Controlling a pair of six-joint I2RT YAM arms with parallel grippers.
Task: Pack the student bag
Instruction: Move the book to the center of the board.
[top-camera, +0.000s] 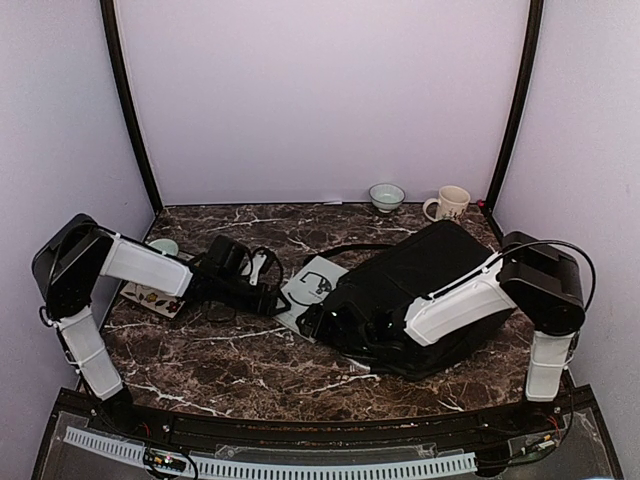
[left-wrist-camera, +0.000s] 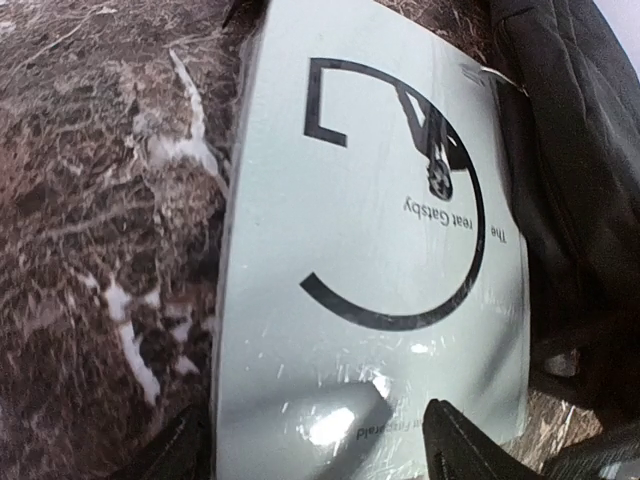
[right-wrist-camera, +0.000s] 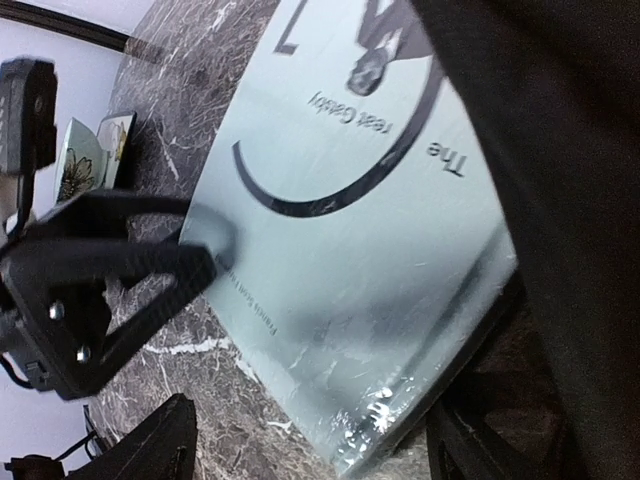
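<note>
The student bag (top-camera: 435, 285) lies flat right of the table's middle, large, black and soft. Against its left side lies a pale book (top-camera: 314, 284) titled The Great Gatsby (left-wrist-camera: 370, 230), its right edge touching the bag (left-wrist-camera: 580, 170). My left gripper (left-wrist-camera: 320, 452) hovers open low over the book's near-left part, one fingertip by the edge, the other above the cover. The right wrist view shows a finger (right-wrist-camera: 170, 265) of it touching the book's edge (right-wrist-camera: 350, 250). My right gripper (right-wrist-camera: 315, 450) is open, straddling the book's corner beside the bag (right-wrist-camera: 560, 200).
A flower-printed card (top-camera: 150, 296) lies at the table's left edge under the left arm, with a small greenish dish (top-camera: 163, 246) behind it. A bowl (top-camera: 386, 196) and a mug (top-camera: 448, 203) stand at the back wall. The bag's strap (top-camera: 345, 248) loops behind the book.
</note>
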